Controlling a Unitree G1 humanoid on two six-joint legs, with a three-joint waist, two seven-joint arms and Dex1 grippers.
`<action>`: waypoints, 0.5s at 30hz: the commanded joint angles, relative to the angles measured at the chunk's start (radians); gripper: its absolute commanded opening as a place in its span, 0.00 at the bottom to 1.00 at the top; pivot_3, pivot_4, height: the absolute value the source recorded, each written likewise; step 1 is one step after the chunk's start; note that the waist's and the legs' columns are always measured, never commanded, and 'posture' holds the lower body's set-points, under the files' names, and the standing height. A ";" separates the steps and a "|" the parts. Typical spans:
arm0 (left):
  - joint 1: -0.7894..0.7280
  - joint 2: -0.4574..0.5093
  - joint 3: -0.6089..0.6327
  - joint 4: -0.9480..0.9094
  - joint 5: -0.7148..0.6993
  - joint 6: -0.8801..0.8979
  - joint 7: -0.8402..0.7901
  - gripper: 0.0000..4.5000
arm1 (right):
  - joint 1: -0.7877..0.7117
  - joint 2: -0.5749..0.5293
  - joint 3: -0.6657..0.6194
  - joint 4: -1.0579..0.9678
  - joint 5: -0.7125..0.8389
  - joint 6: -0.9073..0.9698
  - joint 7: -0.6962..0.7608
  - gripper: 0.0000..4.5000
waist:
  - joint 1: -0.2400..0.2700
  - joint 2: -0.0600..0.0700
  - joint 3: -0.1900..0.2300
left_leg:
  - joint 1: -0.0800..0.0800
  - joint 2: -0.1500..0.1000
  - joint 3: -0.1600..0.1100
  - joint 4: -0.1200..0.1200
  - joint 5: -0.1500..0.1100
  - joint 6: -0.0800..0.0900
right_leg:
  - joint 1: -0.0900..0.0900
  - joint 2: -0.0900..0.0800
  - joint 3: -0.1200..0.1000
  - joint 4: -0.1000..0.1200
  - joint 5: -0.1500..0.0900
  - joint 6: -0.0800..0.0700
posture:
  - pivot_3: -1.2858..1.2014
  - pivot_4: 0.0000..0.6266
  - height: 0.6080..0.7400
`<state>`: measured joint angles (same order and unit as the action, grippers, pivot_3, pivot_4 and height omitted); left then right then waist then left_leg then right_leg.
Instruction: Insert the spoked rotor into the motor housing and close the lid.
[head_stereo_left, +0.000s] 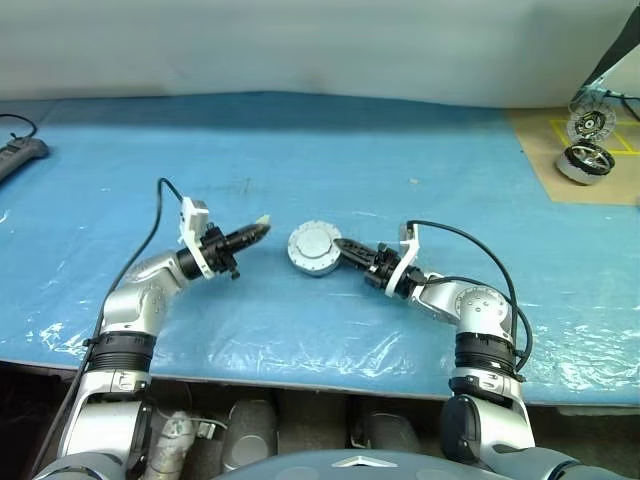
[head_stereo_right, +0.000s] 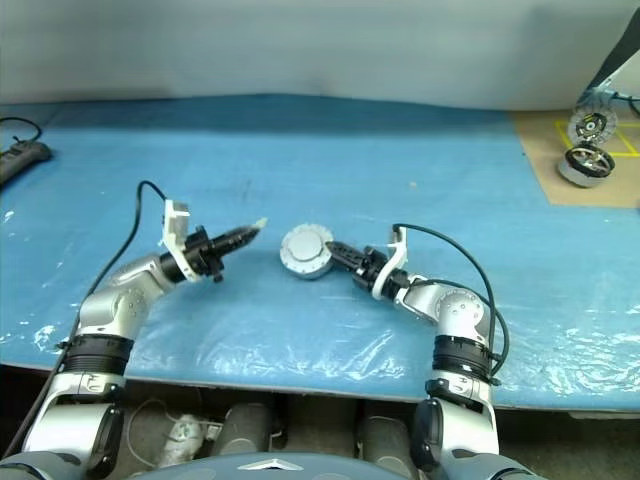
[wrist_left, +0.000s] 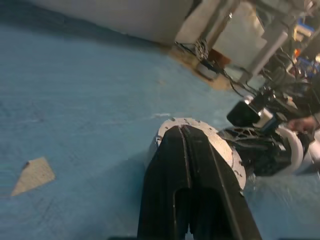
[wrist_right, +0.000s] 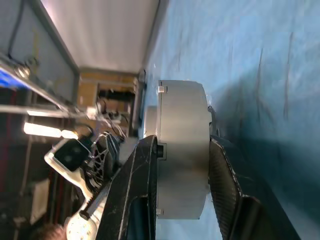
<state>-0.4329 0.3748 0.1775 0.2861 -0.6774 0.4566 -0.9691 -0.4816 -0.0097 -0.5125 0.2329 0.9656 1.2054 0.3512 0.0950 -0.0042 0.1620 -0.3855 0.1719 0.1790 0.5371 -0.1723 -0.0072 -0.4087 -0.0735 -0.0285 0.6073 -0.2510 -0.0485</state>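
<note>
The motor housing (head_stereo_left: 312, 270), a short round silver cup, is held above the middle of the blue mat with the lid (head_stereo_left: 315, 245) on top, plain grey face up. My right gripper (head_stereo_left: 342, 244) reaches in from the right and is shut on the housing (wrist_right: 182, 165), one finger on each flat side. A little to the housing's left and above the mat, my left gripper (head_stereo_left: 262, 224) points at it, shut and holding nothing; its closed fingers (wrist_left: 182, 150) show just in front of the lid's notched rim (wrist_left: 220, 142). The spoked rotor is on the brown board at the far right.
The blue mat (head_stereo_left: 300, 150) covers the table. A brown board (head_stereo_left: 545, 150) at the far right carries two wheel-like metal parts (head_stereo_left: 587, 160). A power strip (head_stereo_left: 20, 155) lies at the far left edge. A small tan patch (wrist_left: 32, 175) lies on the mat.
</note>
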 joint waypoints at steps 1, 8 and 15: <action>-0.037 -0.037 0.081 -0.021 -0.082 0.076 0.104 0.09 | -0.067 0.041 -0.057 -0.060 0.147 -0.003 -0.052 0.24 | -0.001 0.000 0.001 | 0.000 0.000 0.000 0.000 0.000 0.000 | 0.000 0.000 0.000 0.000 0.000 0.000 | 0.52 0.24 1.00; -0.038 -0.078 0.164 -0.083 -0.265 0.269 0.165 0.61 | -0.101 0.071 -0.062 -0.080 0.250 -0.010 -0.140 0.24 | -0.002 -0.001 0.002 | -0.002 0.000 -0.001 -0.001 0.001 0.001 | -0.001 0.000 -0.001 0.000 0.002 0.004 | 0.52 0.24 1.00; 0.008 -0.116 0.182 -0.142 -0.413 0.468 0.247 0.99 | -0.111 0.061 -0.039 -0.103 0.324 -0.015 -0.176 0.24 | -0.002 -0.001 0.004 | -0.005 -0.001 -0.003 0.000 0.000 0.000 | -0.002 0.000 -0.002 0.000 0.003 0.005 | 0.52 0.24 1.00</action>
<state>-0.4313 0.2633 0.3498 0.1755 -1.0542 0.8920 -0.7394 -0.5511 0.0470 -0.5622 0.1931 1.2050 1.1946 0.1596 0.0929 -0.0055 0.1661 -0.3905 0.1711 0.1762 0.5371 -0.1721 -0.0072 -0.4110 -0.0732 -0.0311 0.6076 -0.2481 -0.0435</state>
